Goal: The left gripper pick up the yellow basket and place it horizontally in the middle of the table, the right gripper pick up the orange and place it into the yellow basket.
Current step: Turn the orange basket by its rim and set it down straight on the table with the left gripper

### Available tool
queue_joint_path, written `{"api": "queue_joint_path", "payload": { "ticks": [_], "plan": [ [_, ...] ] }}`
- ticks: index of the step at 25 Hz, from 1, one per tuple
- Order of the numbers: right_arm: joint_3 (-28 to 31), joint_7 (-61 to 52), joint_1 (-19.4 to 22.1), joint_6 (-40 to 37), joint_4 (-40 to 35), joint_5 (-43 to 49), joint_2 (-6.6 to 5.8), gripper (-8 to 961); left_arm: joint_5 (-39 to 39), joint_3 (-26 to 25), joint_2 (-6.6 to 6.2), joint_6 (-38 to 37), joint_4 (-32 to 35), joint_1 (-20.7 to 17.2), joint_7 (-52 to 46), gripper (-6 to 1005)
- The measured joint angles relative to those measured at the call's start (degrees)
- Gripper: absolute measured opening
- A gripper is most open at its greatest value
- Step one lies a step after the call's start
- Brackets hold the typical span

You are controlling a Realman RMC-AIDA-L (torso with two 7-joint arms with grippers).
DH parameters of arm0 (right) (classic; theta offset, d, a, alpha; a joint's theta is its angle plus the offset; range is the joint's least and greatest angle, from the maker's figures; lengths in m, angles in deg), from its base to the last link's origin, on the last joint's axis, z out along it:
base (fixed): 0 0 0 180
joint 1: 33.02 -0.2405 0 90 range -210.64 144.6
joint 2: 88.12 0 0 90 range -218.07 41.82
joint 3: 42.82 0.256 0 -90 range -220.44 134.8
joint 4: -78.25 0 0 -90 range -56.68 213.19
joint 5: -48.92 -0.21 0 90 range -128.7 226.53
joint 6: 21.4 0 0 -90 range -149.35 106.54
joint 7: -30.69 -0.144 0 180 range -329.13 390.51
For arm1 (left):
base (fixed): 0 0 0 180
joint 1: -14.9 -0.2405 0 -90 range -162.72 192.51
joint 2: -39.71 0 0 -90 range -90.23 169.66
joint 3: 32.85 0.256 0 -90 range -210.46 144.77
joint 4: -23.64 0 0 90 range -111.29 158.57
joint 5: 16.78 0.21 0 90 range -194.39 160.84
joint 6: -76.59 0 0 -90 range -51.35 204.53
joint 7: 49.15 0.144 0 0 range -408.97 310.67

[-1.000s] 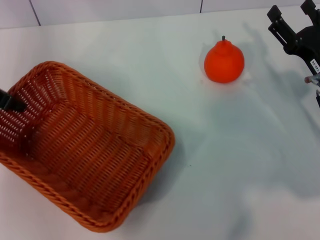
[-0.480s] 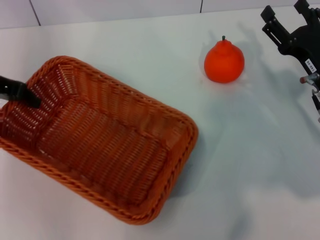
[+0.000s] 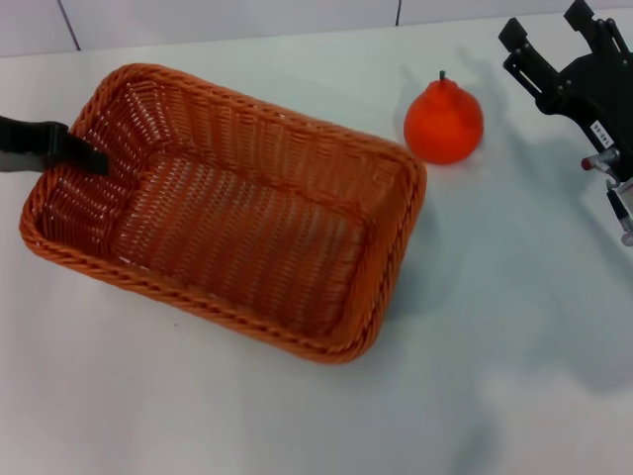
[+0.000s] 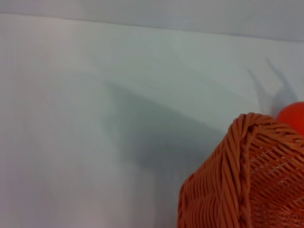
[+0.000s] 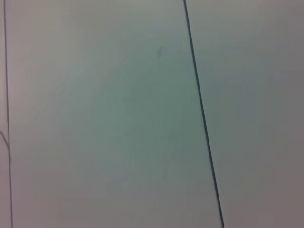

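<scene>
The basket [image 3: 326, 173] is an orange-brown wicker tray left of the table's [image 3: 495, 346] middle, its long side running slightly aslant. My left gripper [image 3: 74, 153] shows as a dark fingertip part at the basket's left end and is shut on its rim. A basket corner [image 4: 242, 180] and a bit of the orange [image 4: 292, 116] show in the left wrist view. The orange [image 3: 443, 121] sits on the table just past the basket's far right corner. My right gripper [image 3: 545, 22] is open and empty, at the far right beyond the orange.
The white wall with dark tile seams [image 3: 399, 12] runs along the table's far edge. The right wrist view shows only a pale surface with a dark seam [image 5: 202, 114]. Bare tabletop lies in front of and to the right of the basket.
The basket has moved to the right and away from me with my left gripper and has turned closer to level. My right gripper has shifted slightly left toward the orange. The orange has not moved.
</scene>
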Motion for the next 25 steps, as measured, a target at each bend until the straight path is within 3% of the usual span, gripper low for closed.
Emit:
{"api": "queue_joint_path", "payload": {
  "ticks": [5,10,25],
  "plan": [
    [-0.32,0.00,-0.03,0.01,0.00,0.00,0.00,930,-1.25,-3.72,-0.10,0.62,-0.20,-1.78,-1.16,162],
    [-0.39,0.00,-0.02,0.16,0.27,0.00,0.02,930,-1.75,-4.33,0.09,1.86,0.26,-3.65,-3.48,162],
    [-0.31,-0.65,0.42,-0.68,0.08,0.00,0.09,930,-6.43,-5.98,4.67,7.98,3.70,-9.91,-4.97,162]
  ]
}}
